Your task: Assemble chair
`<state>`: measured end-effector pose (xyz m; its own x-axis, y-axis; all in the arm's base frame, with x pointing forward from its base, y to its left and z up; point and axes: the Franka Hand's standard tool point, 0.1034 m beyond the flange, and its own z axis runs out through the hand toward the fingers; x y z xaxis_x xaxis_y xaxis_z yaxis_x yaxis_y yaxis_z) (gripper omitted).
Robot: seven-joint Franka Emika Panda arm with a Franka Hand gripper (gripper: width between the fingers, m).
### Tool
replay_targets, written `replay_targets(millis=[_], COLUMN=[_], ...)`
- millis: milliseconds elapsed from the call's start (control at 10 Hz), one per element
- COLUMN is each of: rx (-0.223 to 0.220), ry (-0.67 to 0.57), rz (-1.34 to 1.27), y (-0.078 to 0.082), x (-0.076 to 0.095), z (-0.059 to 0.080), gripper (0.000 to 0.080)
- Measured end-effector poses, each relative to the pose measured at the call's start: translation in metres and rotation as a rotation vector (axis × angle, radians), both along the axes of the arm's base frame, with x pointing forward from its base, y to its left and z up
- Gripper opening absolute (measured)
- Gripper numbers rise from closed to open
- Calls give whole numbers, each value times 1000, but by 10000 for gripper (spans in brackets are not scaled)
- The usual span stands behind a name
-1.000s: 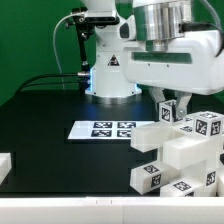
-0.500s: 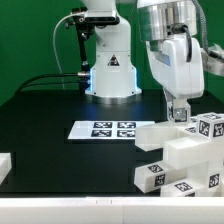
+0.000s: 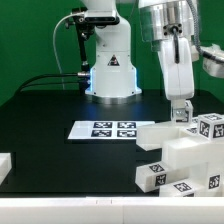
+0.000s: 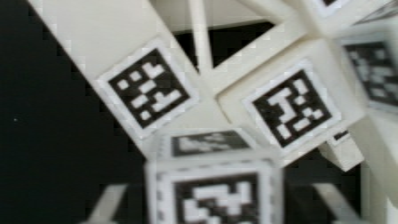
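Gripper point(image 3: 181, 119) hangs low over chair point(image 3: 185, 155) at exterior view's right, fingers at topmost tagged block; jaws clamp block. Chair: cluster of chunky white tagged parts on black worktop point(image 3: 50, 125), just right of marker board point(image 3: 103, 129). Wrist view shows tagged blocks point(image 4: 285, 105) crowded close beneath. Step judged: seating upper part. Next move likely calls for opening jaws and turning back for another twist without nudging stack.

We see the chair point(image 3: 180, 155) parts as smooth, matt white plastic with printed paper-like tags, the table point(image 3: 50, 105) matt black, the arm point(image 3: 165, 45) glossy white.
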<state>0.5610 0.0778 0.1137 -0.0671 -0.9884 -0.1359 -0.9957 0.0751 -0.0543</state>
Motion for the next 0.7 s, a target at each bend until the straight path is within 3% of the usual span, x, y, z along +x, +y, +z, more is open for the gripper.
replay_targets(millis=[100, 200, 700], rx=[1, -3, -37], ry=[6, -4, -55], rz=[66, 148, 580], y=[2, 4, 4], x=[-3, -3, -3], z=[-1, -1, -1], gripper=[542, 616, 649])
